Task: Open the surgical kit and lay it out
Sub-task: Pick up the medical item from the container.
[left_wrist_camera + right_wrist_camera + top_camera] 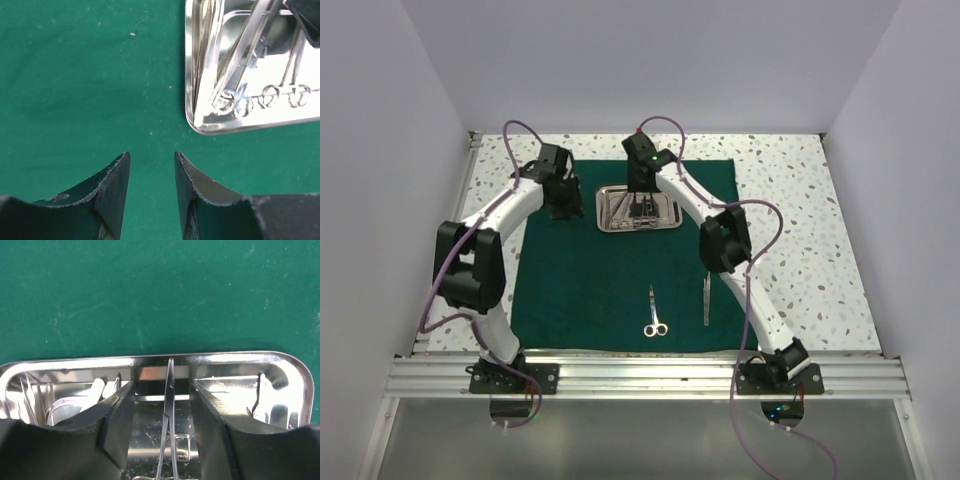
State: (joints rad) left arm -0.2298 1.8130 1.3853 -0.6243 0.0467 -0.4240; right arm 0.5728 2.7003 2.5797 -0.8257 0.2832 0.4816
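Right wrist is showing me the right gripper [161, 386] standing open astride a slim steel instrument [170, 405] inside the tray [75, 362], sitting far-centre on the spread green cloth [150, 290], while the left gripper [150, 160] is hovering open and empty beside it.

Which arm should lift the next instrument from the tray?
Probably right: the right gripper is in the steel tray, jaws open astride a slim instrument; the left gripper hangs empty over the green cloth beside it.
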